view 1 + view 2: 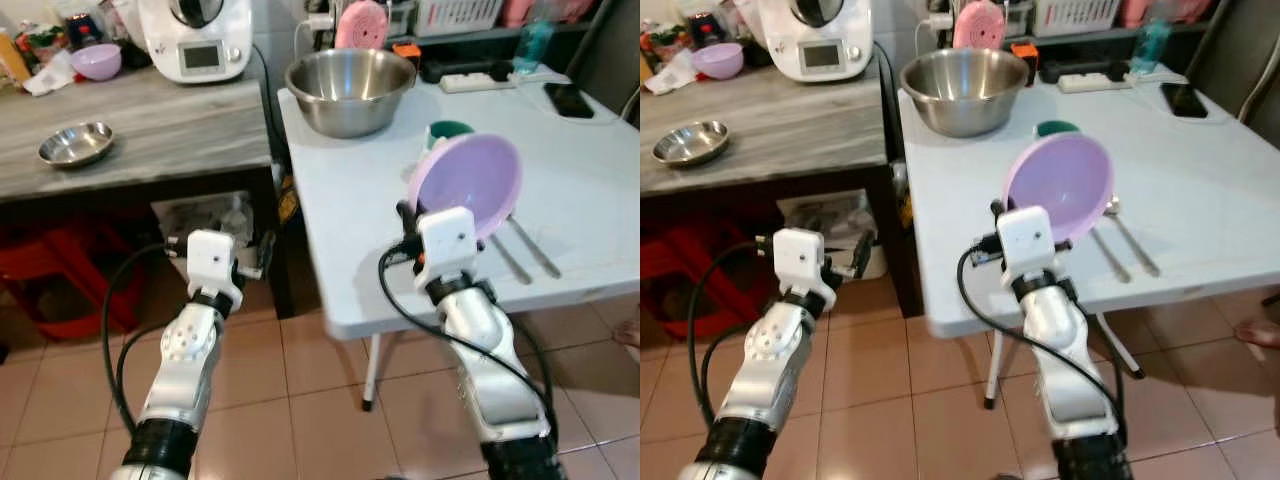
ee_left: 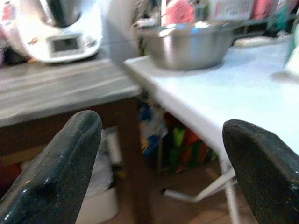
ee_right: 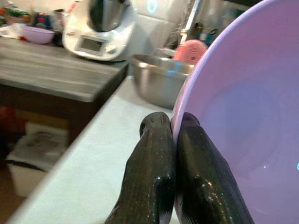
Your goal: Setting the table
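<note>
So the purple bowl (image 1: 468,183) is up in the air over the near part of the white bench (image 1: 590,190), tipped almost on edge, and the right gripper (image 3: 172,140) has its jaws pinching just the rim, one finger inside and one outside. That's a thin grab on a smooth rim, so my worry is the bowl swivelling or sliding out if the wrist turns quickly. Just past the jaws on the far side there's a green cup (image 1: 447,131), and off to the outer side two pieces of cutlery (image 1: 528,247) lying flat, so a sloppy set-down could clip either. The big steel mixing bowl (image 1: 350,88) sits further back, probably out of trouble. The bench edge is close under the arm too, so setting it down short might tip it off. Left gripper (image 2: 163,154) hangs low off the bench, jaws spread, holding nothing.
</note>
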